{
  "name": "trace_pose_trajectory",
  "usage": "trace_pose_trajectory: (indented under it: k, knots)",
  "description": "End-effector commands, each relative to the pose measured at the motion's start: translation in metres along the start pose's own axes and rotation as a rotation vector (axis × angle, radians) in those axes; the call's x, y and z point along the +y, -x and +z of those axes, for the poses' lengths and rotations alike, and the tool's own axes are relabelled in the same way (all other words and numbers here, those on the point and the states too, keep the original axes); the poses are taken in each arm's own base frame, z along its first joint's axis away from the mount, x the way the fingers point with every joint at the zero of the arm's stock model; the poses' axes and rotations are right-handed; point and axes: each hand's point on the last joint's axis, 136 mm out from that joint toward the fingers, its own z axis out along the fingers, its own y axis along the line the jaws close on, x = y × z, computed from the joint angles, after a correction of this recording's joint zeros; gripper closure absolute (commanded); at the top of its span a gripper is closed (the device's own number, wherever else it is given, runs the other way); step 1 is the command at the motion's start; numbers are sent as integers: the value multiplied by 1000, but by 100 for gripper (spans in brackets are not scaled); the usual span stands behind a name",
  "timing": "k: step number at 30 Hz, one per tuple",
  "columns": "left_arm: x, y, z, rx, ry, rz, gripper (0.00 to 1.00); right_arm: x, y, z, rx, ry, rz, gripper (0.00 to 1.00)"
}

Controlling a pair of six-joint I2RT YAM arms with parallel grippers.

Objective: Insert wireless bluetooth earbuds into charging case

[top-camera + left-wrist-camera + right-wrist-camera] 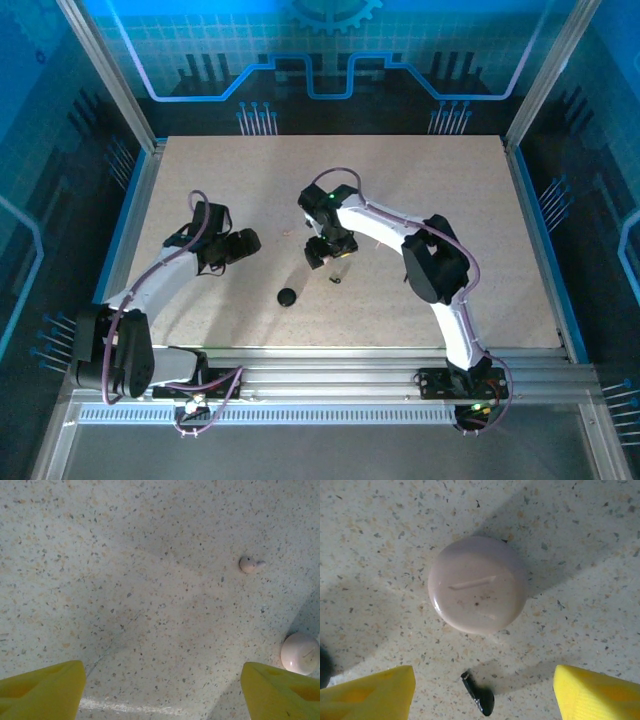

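A closed pale pink round charging case (477, 584) lies on the speckled table just ahead of my right gripper (482, 694). A black earbud (479, 694) lies on the table between its yellow fingertips (367, 692), touching neither, so the jaws stand open. My left gripper (162, 690) is open over bare table with nothing between its fingers. Ahead of it to the right lies a pale pink earbud (250, 564), and the pink case (300, 653) sits at the right edge. In the top view the right gripper (325, 252) hovers mid-table, and a black round case (287, 297) sits nearer the front.
The left gripper (240, 245) hangs left of centre above the table (450, 180). A dark shape (324, 665) shows at the left edge of the right wrist view. Metal frame posts and rails border the table.
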Motion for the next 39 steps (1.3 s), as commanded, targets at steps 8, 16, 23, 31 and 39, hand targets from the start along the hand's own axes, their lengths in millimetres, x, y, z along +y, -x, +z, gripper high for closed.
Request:
trace_pose_trajectory:
  k: [8,16,23,31,39]
  knots:
    - [2,1,-3,-25,-25,-5,19,9,20,22,-30,0,-10,26]
    - [0,-1,-4,-25,-49,9,19,8,24,25,-40,-102,-272,23]
    - [0,0,-9,-55,-59,54,19,15,8,29,8,-38,-603,19]
    - [-1,5,-18,-105,-70,75,20,15,14,31,34,51,-694,26]
    - [0,4,-18,-99,-61,80,20,12,30,38,16,45,-706,28]
